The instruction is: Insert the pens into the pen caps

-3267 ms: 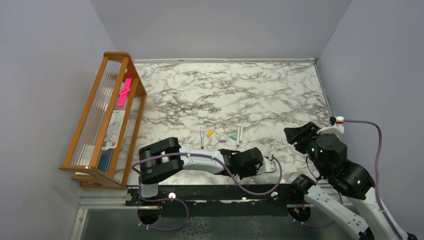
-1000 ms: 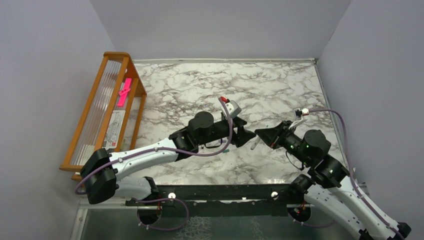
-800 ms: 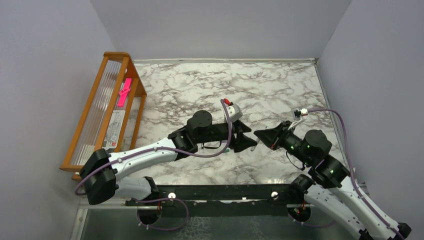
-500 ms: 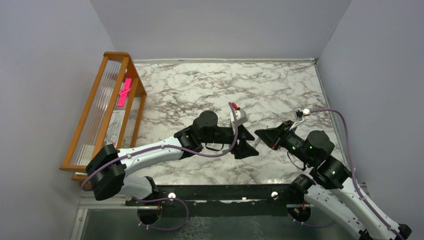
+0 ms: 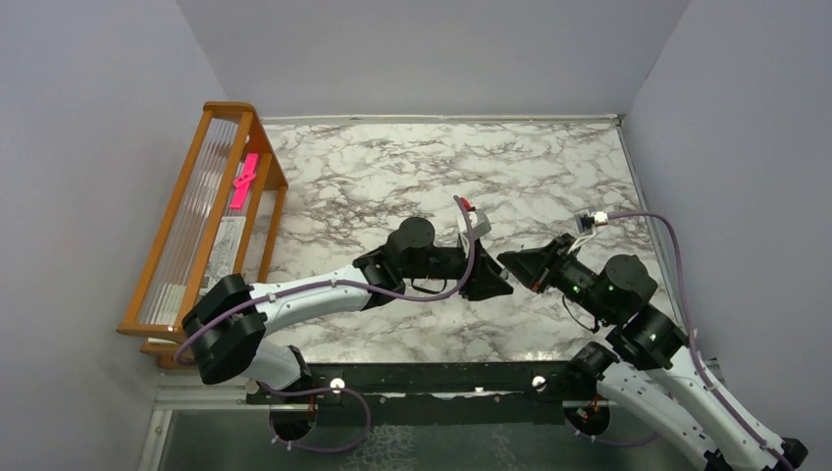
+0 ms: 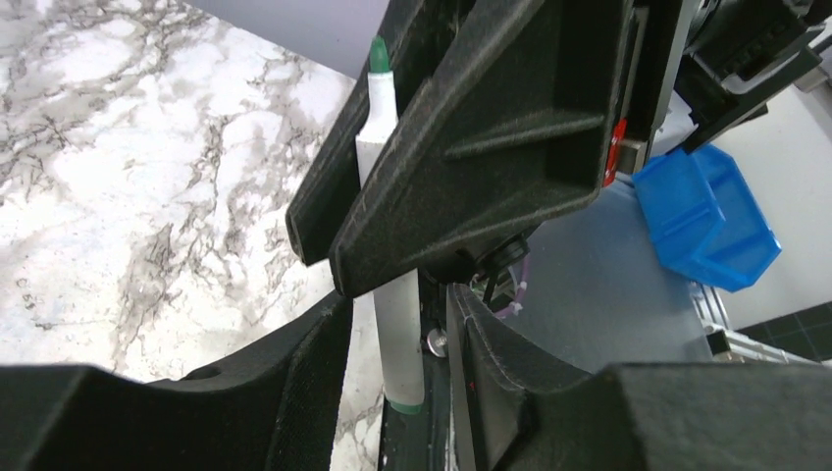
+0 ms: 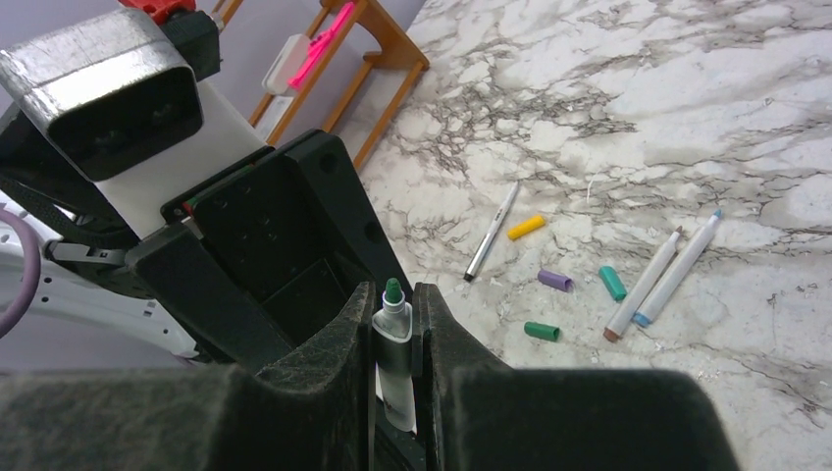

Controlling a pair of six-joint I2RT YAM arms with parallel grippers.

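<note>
1. above the middle of the marble table (image 5: 392, 177): left gripper (image 5: 488, 282) and right gripper (image 5: 517, 265) nose to nose, tips almost meeting.
2. pinched tight between the right gripper's fingers (image 7: 358, 334): a green-tipped pen (image 7: 394, 353), white barrel, green tip poking out past the fingertips.
3. from the left wrist view: that pen running up the frame, clasped higher up by the right gripper, lower end (ringed in green) sitting between the left fingers (image 6: 294, 392).
4. left jaws apart, flanking the lower end with a sliver of gap on each side; not clamped on it.
5. loose on the table beyond, in the right wrist view: green cap (image 7: 542, 332), purple cap (image 7: 554, 281), teal cap (image 7: 612, 283) and yellow cap (image 7: 526, 227), each lying on its side, none touching another.
6. just beside the yellow cap: a dark-tipped pen (image 7: 491, 231), flat on the marble.
7. just right of the teal cap: 2 more pens side by side, a brown-ended pen (image 7: 643, 285) and a blue-ended pen (image 7: 687, 260).
8. at the table's left edge: a wooden rack (image 5: 228, 108) with a pink strip (image 5: 243, 182) inside.
</note>
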